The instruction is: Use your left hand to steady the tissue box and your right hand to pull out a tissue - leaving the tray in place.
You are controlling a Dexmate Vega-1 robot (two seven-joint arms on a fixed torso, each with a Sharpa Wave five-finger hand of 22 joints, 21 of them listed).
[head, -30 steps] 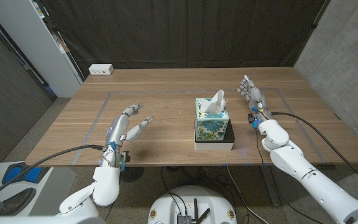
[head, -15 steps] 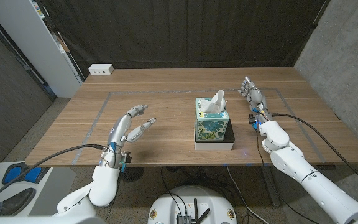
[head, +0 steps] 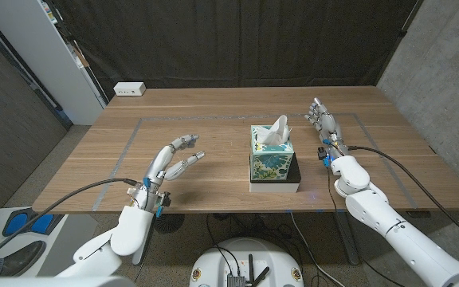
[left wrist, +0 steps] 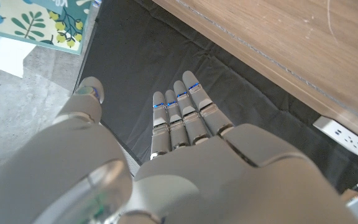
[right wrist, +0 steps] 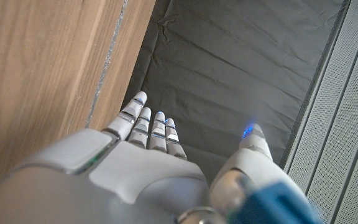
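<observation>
A tissue box (head: 272, 155) with a blue, green and yellow leaf print stands on a white tray (head: 276, 186) near the table's front middle. A white tissue (head: 276, 132) sticks up from its top. My left hand (head: 172, 161) hovers to the left of the box, well apart from it, fingers spread and holding nothing. A corner of the box (left wrist: 39, 22) appears in the left wrist view beyond my left hand (left wrist: 179, 124). My right hand (head: 323, 121) stands to the right of the box, fingers extended and empty, also seen as my right hand (right wrist: 148, 137).
A white power strip (head: 129, 89) lies at the table's far left corner. Grey tape lines (head: 134, 135) mark a rectangle on the wooden table (head: 213, 119). A dark curtain hangs behind, and a white cabinet (head: 54, 48) stands at the left.
My left hand has moved right, towards the tissue box. My right hand has stayed in place.
</observation>
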